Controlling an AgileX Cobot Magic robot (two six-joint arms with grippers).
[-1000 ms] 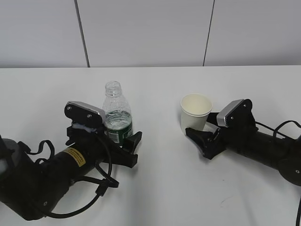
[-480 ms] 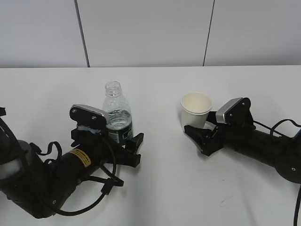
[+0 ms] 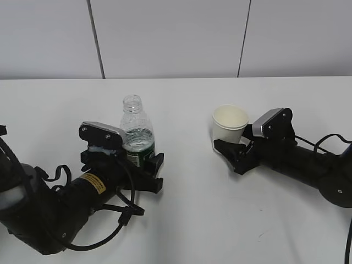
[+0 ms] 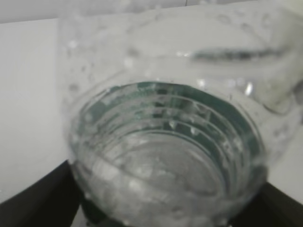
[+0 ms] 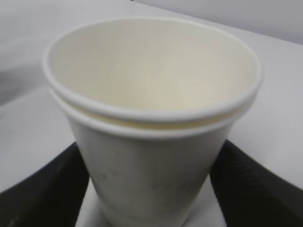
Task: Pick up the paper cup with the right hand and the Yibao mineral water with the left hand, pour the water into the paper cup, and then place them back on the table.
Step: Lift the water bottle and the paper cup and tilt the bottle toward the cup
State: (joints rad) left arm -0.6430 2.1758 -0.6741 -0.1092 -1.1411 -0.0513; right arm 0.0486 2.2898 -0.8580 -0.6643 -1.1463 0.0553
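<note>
The Yibao mineral water (image 3: 136,132) stands upright on the table (image 3: 192,220), left of middle, uncapped and partly full of water. My left hand (image 3: 140,160) is closing around its green label. In the left wrist view the bottle (image 4: 165,156) fills the frame, with black fingers (image 4: 42,198) against both lower sides. The paper cup (image 3: 230,125) is right of middle and leans slightly. My right hand (image 3: 228,144) grips its lower part. In the right wrist view the cup (image 5: 151,142) shows a double rim and looks empty, with fingers (image 5: 52,189) pressed on both sides.
The white table runs back to a pale panelled wall (image 3: 165,38). Both black arms lie low over the front of the table, the left arm (image 3: 60,203) with a yellow label and the right arm (image 3: 308,165) at the right edge. Cables trail beside them.
My right hand slid forward and closed on the cup, which now sits slightly higher and tilted. My left hand closed in on the bottle; the bottle has not moved.
</note>
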